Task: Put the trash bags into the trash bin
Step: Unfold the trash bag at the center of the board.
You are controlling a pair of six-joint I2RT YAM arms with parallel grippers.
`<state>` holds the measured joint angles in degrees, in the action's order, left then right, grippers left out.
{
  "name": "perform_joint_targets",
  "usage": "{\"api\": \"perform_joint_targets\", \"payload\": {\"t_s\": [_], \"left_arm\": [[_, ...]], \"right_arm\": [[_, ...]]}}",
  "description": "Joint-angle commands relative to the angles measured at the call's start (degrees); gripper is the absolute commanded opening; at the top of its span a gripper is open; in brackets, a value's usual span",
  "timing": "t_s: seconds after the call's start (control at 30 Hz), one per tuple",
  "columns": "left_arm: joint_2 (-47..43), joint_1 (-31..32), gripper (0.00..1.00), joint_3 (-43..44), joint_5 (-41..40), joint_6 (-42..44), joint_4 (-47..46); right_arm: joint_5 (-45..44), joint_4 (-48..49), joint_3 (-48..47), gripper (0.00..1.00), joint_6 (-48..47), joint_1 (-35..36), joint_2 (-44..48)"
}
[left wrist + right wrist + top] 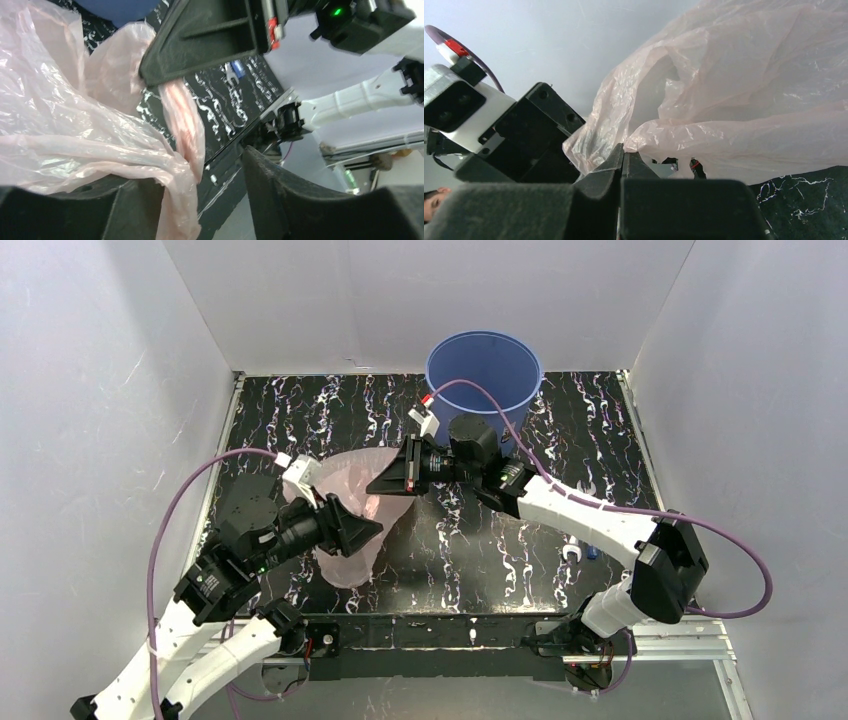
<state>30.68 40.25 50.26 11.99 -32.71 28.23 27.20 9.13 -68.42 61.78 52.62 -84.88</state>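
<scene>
The pale-pink trash bag (350, 495) hangs crumpled above the left middle of the black marbled table, between both grippers. My right gripper (380, 480) is shut on the bag's upper edge; in the right wrist view the fingertips (623, 156) meet on the film (744, 85). My left gripper (372, 530) is open, just below and to the left of the right one. In the left wrist view the bag (75, 125) drapes over my left finger (100, 210), with a wide gap to the other finger. The blue trash bin (484, 370) stands upright at the back centre, apart from the bag.
White walls enclose the table on three sides. Two small objects, one white (572, 552) and one blue (592, 552), lie at the right front beside the right arm. A metal rail (450, 635) runs along the table's front edge.
</scene>
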Motion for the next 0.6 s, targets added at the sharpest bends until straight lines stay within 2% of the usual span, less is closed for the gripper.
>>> {"api": "perform_joint_targets", "payload": {"t_s": [0.0, 0.1, 0.3, 0.4, 0.53, 0.57], "left_arm": [[2.8, 0.1, 0.57, -1.1, -0.4, -3.2, -6.0], [5.5, 0.0, 0.61, -1.3, 0.5, -3.6, -8.1], [7.5, 0.1, 0.6, -1.9, -0.1, -4.1, -10.2], [7.7, 0.1, 0.53, -2.1, -0.1, -3.9, -9.4], [6.5, 0.1, 0.31, -2.8, -0.7, -4.0, -9.5], [6.3, 0.1, 0.23, -2.7, -0.9, -3.9, -9.2]], "right_arm": [[0.5, 5.1, 1.7, 0.03, 2.6, 0.1, 2.2], [0.2, 4.2, 0.6, 0.06, 1.9, 0.1, 2.0], [0.5, 4.0, 0.1, 0.06, 1.7, 0.1, 1.6], [0.3, 4.4, 0.0, 0.07, 1.6, 0.1, 1.4], [0.4, 4.5, -0.6, 0.07, 1.5, 0.1, 0.9], [0.5, 4.5, -0.8, 0.07, 1.4, 0.1, 0.7]]}}
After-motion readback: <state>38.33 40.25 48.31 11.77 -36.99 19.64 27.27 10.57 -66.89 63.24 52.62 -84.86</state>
